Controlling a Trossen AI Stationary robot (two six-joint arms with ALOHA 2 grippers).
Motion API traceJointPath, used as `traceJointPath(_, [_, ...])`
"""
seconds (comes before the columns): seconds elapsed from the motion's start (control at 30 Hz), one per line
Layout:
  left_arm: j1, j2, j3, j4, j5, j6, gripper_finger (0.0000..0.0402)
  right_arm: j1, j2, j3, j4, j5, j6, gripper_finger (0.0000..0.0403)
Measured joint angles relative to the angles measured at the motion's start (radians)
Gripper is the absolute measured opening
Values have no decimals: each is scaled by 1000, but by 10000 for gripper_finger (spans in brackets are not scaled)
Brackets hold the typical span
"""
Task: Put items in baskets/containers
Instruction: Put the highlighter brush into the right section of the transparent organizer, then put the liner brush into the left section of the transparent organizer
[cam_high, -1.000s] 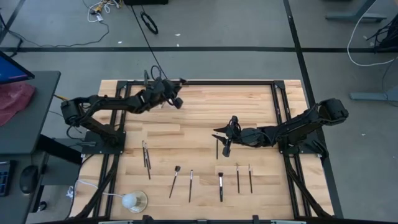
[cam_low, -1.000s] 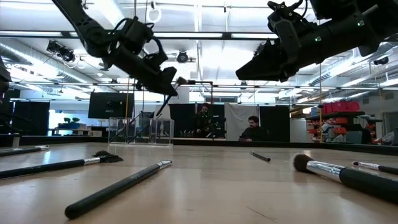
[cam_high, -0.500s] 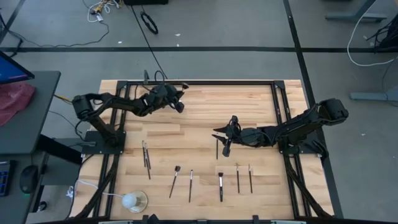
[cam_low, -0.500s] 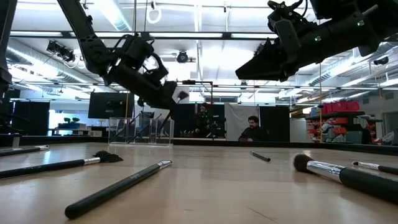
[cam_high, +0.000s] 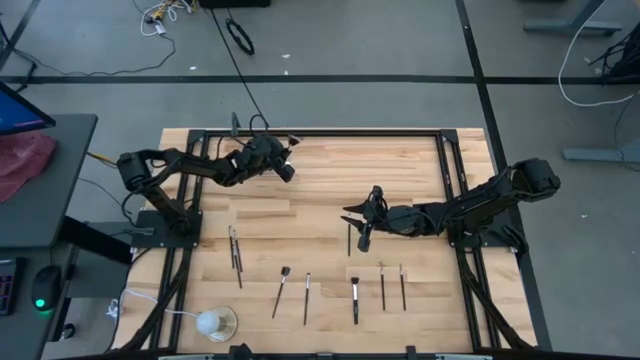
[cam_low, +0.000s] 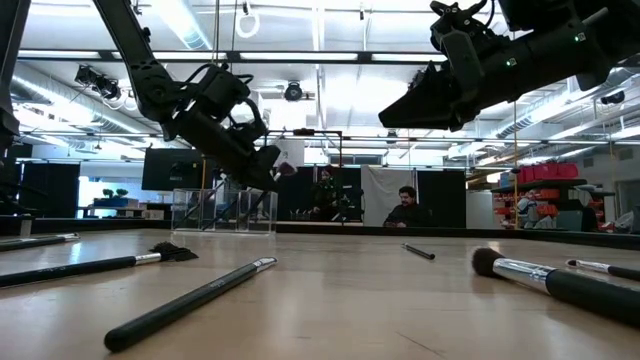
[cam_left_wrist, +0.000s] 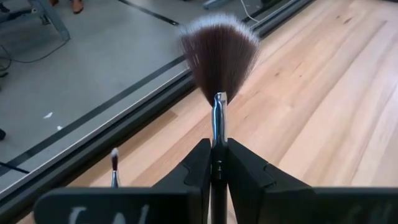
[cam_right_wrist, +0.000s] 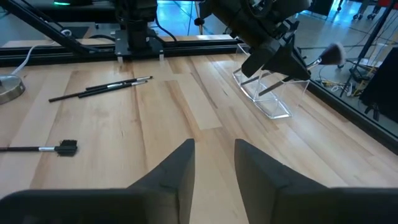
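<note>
Left gripper (cam_high: 283, 166) pinches a fan brush (cam_left_wrist: 219, 56) over the clear holder (cam_right_wrist: 268, 93), upper left — tilted handle may miss it; right gripper (cam_right_wrist: 211, 163) idle, spread.

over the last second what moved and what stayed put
The left tool stayed at the table's far edge and dipped over the clear holder, shut on the fan brush throughout. The right tool and loose brushes stayed put.

No readable text, labels, brands, numbers or signs in any view.
</note>
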Motion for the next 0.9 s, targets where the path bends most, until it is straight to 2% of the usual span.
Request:
traceJointPath(0.3, [0, 0, 0, -3, -8, -15, 117, 0, -4, 0, -6, 0, -12, 114])
traceJointPath(0.47, [-1, -38, 6, -14, -6, 17, 140, 0, -72, 0, -79, 0, -1, 114])
traceJointPath(0.7, [-44, -177, 34, -10, 1, 33, 142, 4, -216, 0, -353, 0, 115, 116])
traceJointPath(0.8, [-96, -224, 36, -4, 54, 35, 136, 32, -271, 0, -506, -6, 138, 131])
traceJointPath(0.9, [-175, -232, 37, -4, 106, 40, 127, 82, -303, 19, -671, -68, 204, 158])
